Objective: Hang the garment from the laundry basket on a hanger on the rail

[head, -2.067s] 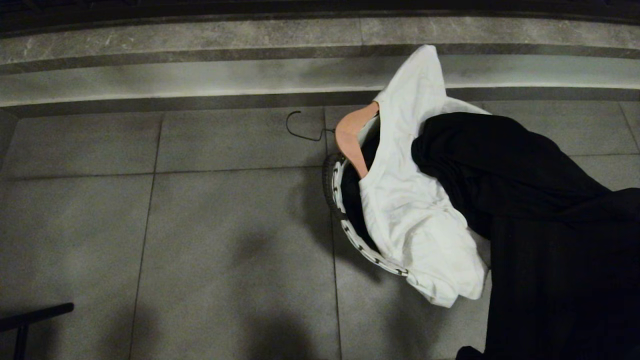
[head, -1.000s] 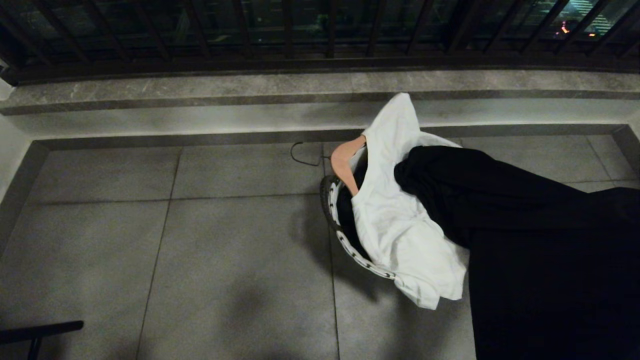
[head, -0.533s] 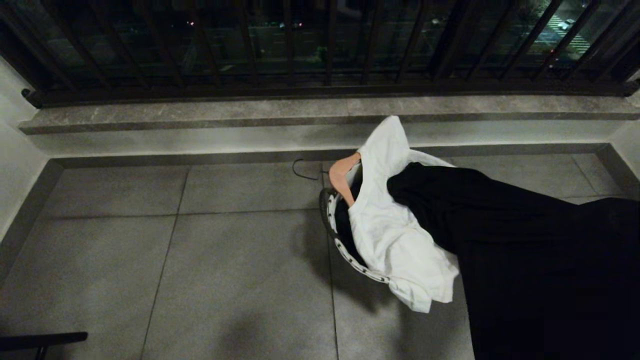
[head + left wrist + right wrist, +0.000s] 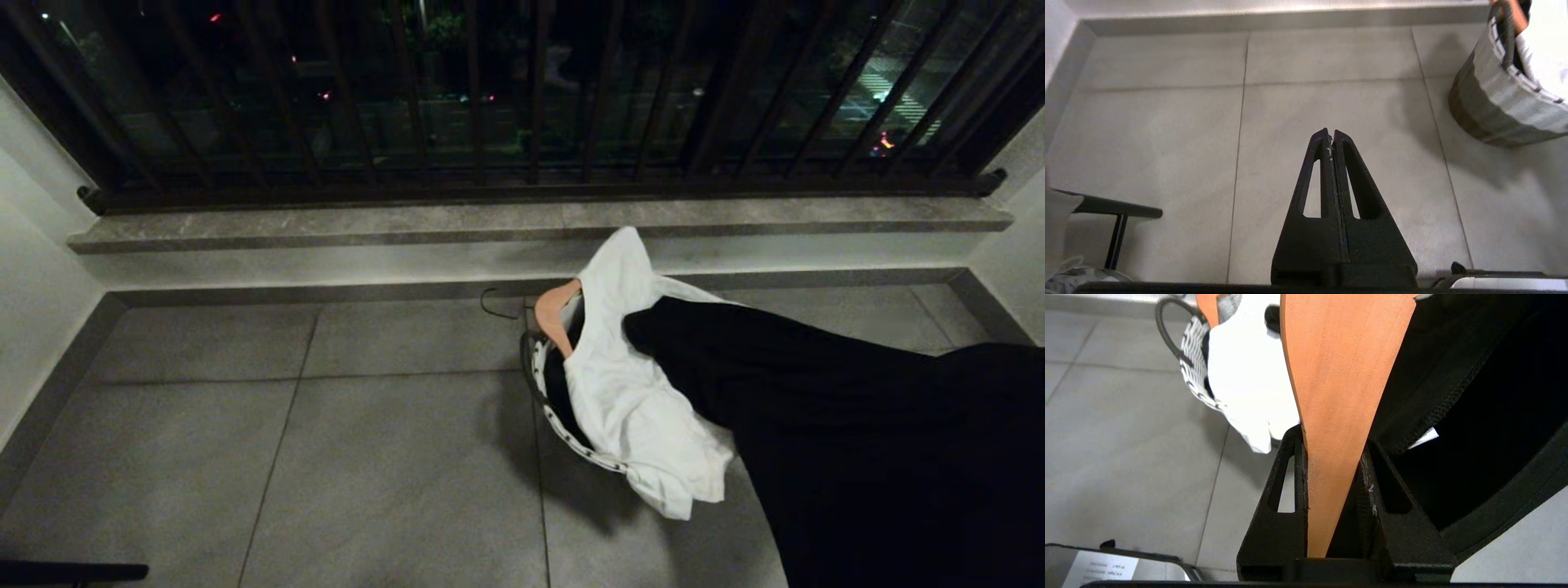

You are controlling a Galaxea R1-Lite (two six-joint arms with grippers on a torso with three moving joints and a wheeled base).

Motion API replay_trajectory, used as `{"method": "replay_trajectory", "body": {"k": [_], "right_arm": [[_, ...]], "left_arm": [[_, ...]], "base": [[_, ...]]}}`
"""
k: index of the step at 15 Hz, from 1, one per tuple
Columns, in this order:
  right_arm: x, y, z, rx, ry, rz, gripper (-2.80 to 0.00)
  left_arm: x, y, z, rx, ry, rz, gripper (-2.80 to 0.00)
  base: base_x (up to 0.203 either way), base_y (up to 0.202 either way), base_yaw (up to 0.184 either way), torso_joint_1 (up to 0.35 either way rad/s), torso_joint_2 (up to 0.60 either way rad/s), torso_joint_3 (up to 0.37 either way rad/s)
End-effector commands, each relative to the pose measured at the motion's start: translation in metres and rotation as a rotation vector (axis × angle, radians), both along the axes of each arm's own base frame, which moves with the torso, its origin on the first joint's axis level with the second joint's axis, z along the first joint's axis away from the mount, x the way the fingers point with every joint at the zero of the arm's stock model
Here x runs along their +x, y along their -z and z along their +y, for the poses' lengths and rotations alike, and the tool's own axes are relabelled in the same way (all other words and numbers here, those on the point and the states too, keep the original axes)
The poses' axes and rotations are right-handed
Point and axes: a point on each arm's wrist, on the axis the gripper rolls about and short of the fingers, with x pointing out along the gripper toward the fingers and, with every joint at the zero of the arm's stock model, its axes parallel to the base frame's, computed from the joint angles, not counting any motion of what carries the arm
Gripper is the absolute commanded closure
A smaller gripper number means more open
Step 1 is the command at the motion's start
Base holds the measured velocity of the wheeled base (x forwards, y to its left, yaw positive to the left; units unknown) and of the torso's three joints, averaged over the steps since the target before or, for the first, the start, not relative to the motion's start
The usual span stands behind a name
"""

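Firmly, right hand (image 4: 1331, 445) clamps wooden hanger (image 4: 1339, 375) bearing black garment (image 4: 1474, 396).

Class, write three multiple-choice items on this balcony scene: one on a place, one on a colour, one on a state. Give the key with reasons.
1. Where does the laundry basket stand?
A. on the stone ledge
B. on the tiled floor near the ledge
C. on a chair

2. What colour is the garment draped over the basket's rim?
A. white
B. red
C. blue

3. How is the right pincer?
A. wide open and empty
B. out of sight
C. shut on a wooden hanger

Key: 1 B, the basket sits on the floor tiles below the ledge. 2 A, the white garment spills over the rim. 3 C, the right pincer clamps the wooden hanger bearing a black garment; the left pincer is shut, empty.
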Motion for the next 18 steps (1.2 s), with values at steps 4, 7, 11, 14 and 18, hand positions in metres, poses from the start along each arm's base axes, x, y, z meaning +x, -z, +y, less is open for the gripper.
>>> {"method": "replay_trajectory", "body": {"k": [4, 7, 11, 14, 18], "right_arm": [[0.0001, -0.0004, 0.0000, -0.001, -0.001, 0.001, 0.00], [0.0001, -0.0003, 0.0000, 0.001, -0.001, 0.002, 0.00], [0.0002, 0.0000, 0.0000, -0.001, -0.001, 0.003, 0.00], [0.0002, 0.0000, 0.0000, 0.001, -0.001, 0.003, 0.00], [0.0004, 0.0004, -0.0003, 0.008, 0.011, 0.005, 0.00]], "left_arm": [[0.0000, 0.0000, 0.0000, -0.001, 0.000, 0.000, 0.00], [0.0000, 0.0000, 0.0000, -0.001, -0.001, 0.000, 0.00], [0.0000, 0.0000, 0.0000, -0.001, -0.001, 0.000, 0.00], [0.0001, 0.0000, 0.0000, -0.001, -0.002, 0.001, 0.00], [0.0000, 0.0001, 0.0000, -0.001, -0.001, -0.001, 0.00]], "base": [[0.000, 0.000, 0.000, 0.000, 0.00, 0.200], [0.000, 0.000, 0.000, 0.002, 0.00, 0.200], [0.000, 0.000, 0.000, 0.003, 0.00, 0.201], [0.000, 0.000, 0.000, 0.000, 0.00, 0.206], [0.000, 0.000, 0.000, 0.001, 0.01, 0.205]]}}
